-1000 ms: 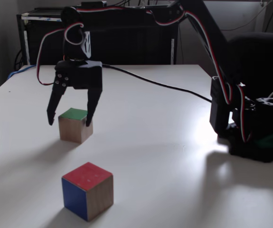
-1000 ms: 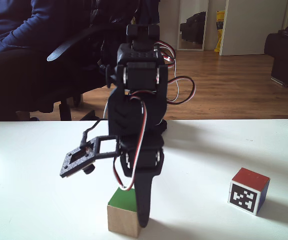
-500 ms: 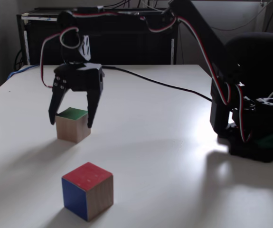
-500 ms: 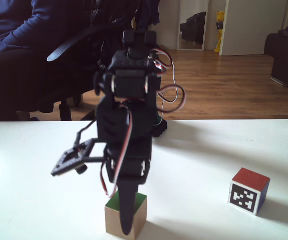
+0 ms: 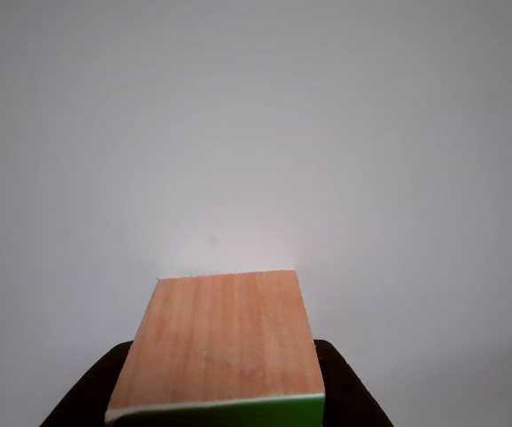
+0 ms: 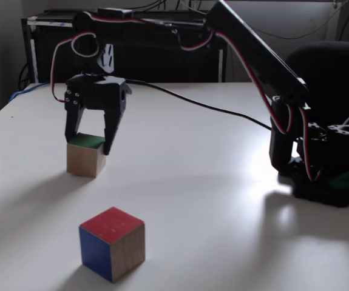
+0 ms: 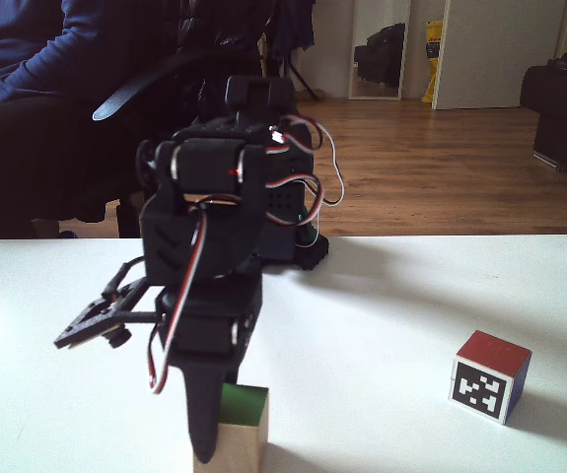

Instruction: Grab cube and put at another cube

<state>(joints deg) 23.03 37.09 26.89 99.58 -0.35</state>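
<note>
while the cube (image 6: pixel 85 155) sits on the white table (image 6: pixel 210 182), my gripper (image 6: pixel 87 142) straddles its green top, jaws narrowly apart against its sides. another cube (image 6: pixel 112 243) stands well apart, nearer that fixed camera.

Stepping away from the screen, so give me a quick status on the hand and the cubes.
Hand closed, fingers straddling the green-topped cube. Cube on the table, gripped now. Marker cube sits apart, nothing between them.
</note>
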